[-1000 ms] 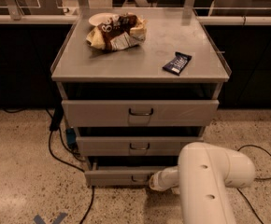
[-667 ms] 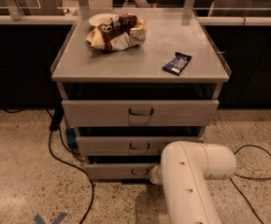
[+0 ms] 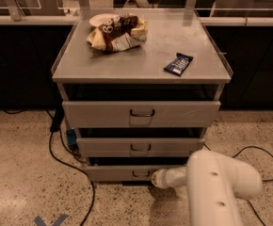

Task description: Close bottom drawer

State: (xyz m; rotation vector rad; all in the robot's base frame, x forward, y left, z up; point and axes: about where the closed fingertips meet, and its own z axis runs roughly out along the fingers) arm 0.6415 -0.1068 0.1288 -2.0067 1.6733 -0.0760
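The bottom drawer is the lowest of the three grey drawers of the metal cart. Its low front with a small dark loop handle stands slightly forward of the middle drawer above it. My white arm reaches in from the lower right. The gripper is at the arm's tip, right against the bottom drawer's front, just right of the handle. Its fingers are hidden.
The top drawer also stands a little out. On the cart top lie a pile of snack bags with a plate and a dark snack bar. Black cables run on the speckled floor at left and right. Dark counters stand behind.
The bottom drawer's front has slid back toward the cart. My arm swung left along the front, then back to the right, with its tip staying at the drawer.
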